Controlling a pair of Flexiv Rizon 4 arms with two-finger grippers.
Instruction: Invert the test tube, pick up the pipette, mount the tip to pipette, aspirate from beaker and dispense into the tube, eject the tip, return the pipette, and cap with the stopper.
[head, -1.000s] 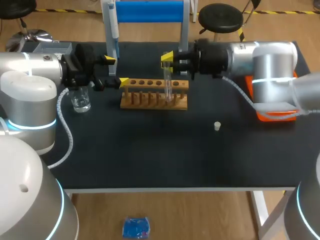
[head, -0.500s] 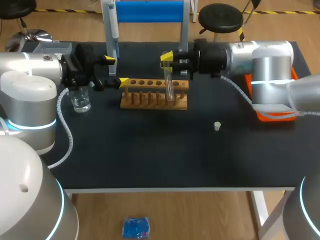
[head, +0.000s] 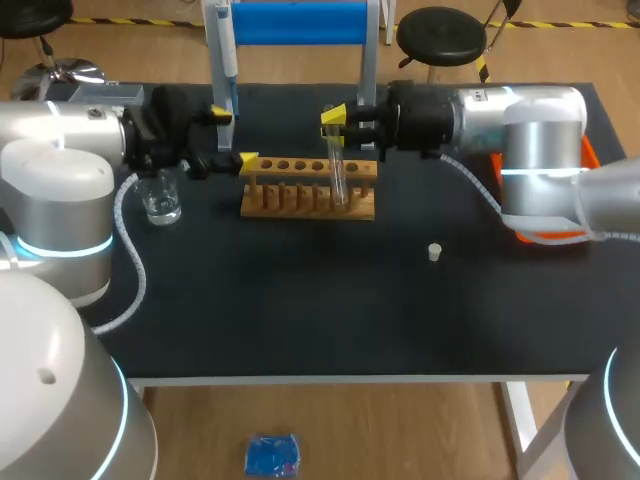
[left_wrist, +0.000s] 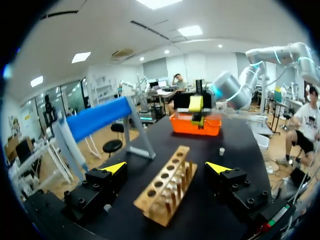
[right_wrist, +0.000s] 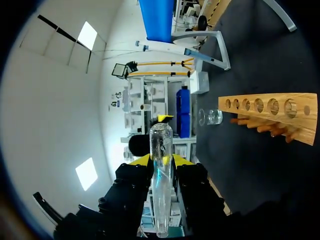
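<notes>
clear glass test tube (head: 337, 170): gripped at its upper part by the right gripper, near upright; lower end in front of the rack's top in the head view; impossible to tell whether seated in a hole.
right gripper (head: 336, 122): closed on the test tube, yellow-tipped fingers pressing it from two sides (plainest in the right wrist view); reaching in level above the rack's right half.
left gripper (head: 233, 138): spread wide, holding nothing; level above the table just beside the rack's left end, with the rack ahead between the fingers in the left wrist view.
long wooden rack (head: 308, 192): flat on the table towards the rear; one row of round holes on top, pegs along the near side.
small clear glass beaker (head: 160, 198): upright beside the left arm's wrist, left of the rack and apart from it.
small white stopper (head: 434, 252): alone on the table, nearer than the rack and off to its right, well apart.
white pipette (head: 224, 45): hanging upright at the left post of the stand.
blue-barred stand (head: 298, 22): at the table's rear edge, behind the rack.
orange plastic tray (head: 548, 232): at the table's right side, largely hidden by the right arm.
black table (head: 300, 310): bearing all of the above.
</notes>
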